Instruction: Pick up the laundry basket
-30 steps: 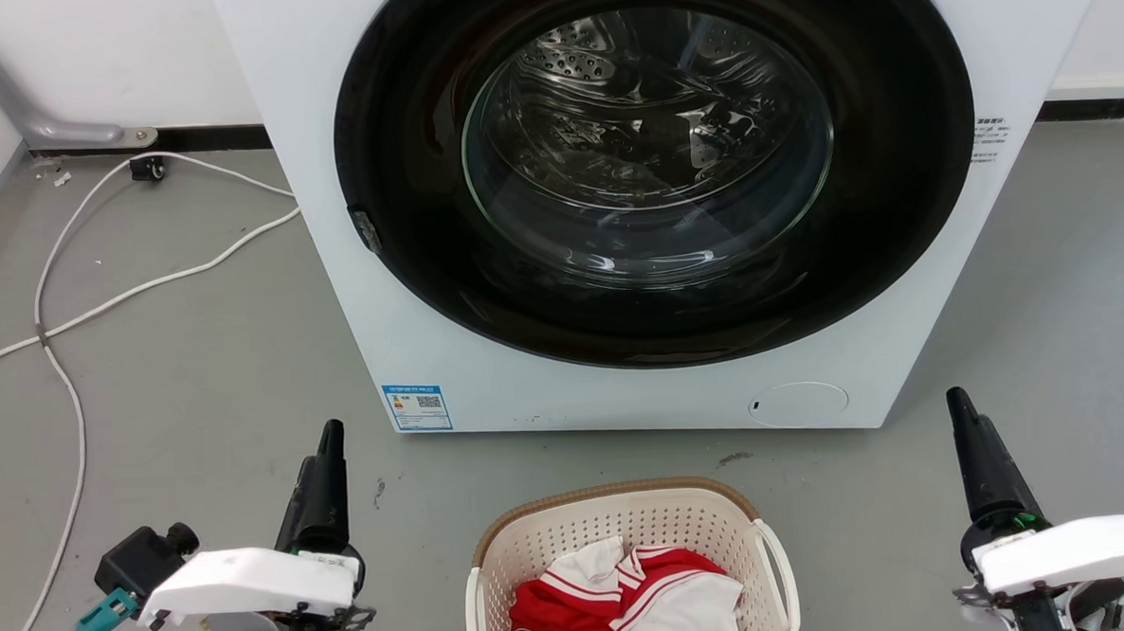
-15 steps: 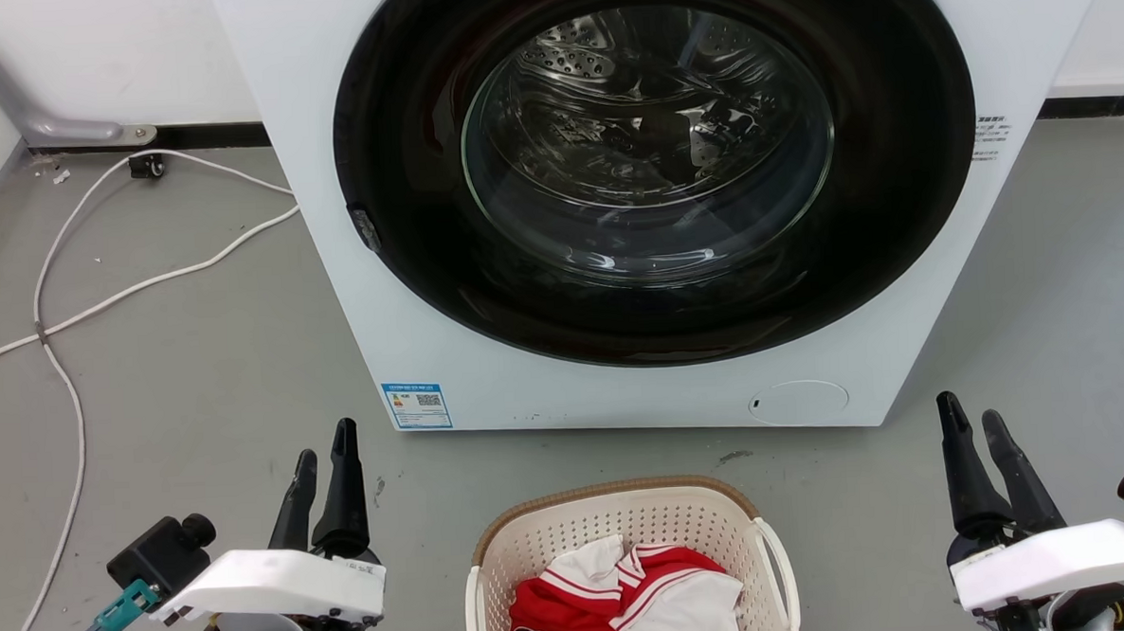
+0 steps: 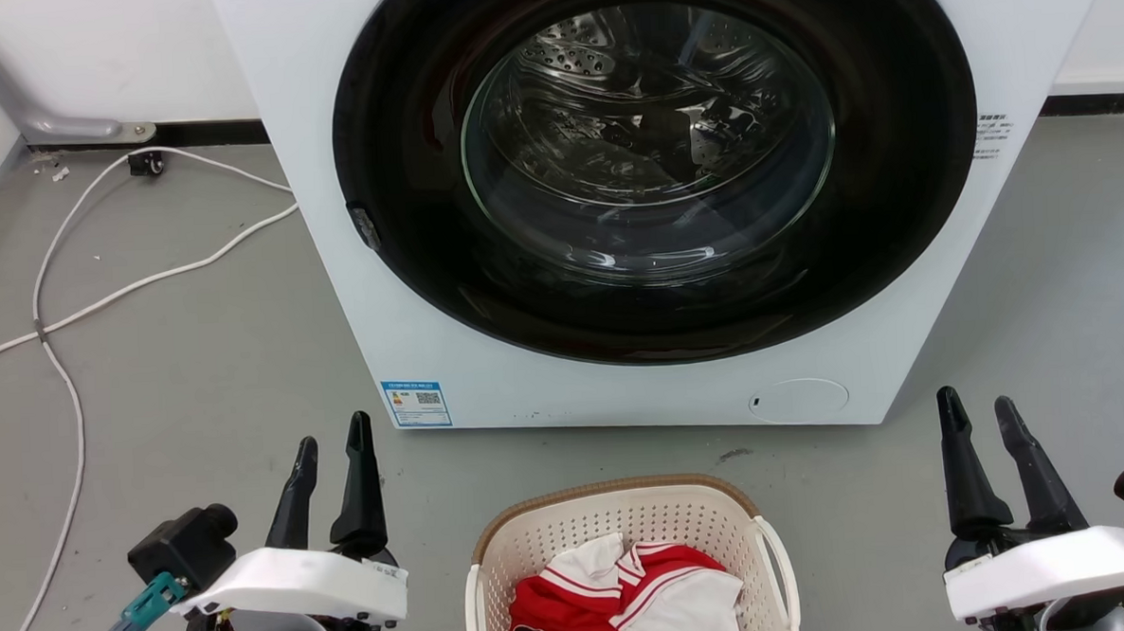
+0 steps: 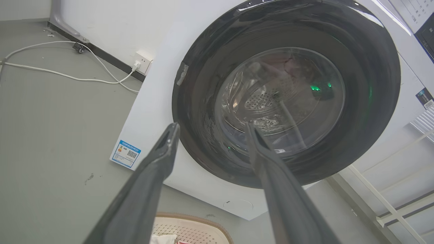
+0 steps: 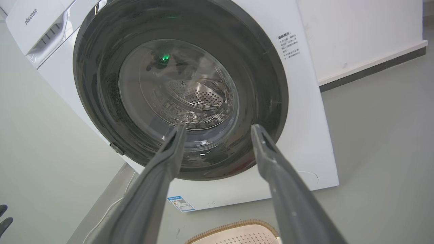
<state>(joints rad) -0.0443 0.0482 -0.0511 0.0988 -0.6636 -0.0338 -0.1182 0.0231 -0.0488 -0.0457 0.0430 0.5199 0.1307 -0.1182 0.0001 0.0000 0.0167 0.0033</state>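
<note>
The laundry basket (image 3: 628,519), cream-white perforated plastic with a brown rim and white side handles, sits on the grey floor at the bottom centre of the head view, holding red and white clothes (image 3: 622,597). Its far rim peeks in at the bottom of the left wrist view (image 4: 193,223) and the right wrist view (image 5: 234,232). My left gripper (image 3: 332,435) hovers to the basket's left, open, fingers pointing at the washer. To the basket's right is my right gripper (image 3: 976,404), open too. Both are apart from the basket with nothing between their fingers.
A white front-loading washing machine (image 3: 351,268) with a dark round door (image 3: 655,160) stands just beyond the basket. White cables (image 3: 96,298) trail over the floor at the left, toward a wall socket (image 4: 142,61). Bare grey floor lies on either side of the basket.
Both grippers stayed open over the last second. The left gripper shifted slightly right and up the view; the right one stayed near its place.
</note>
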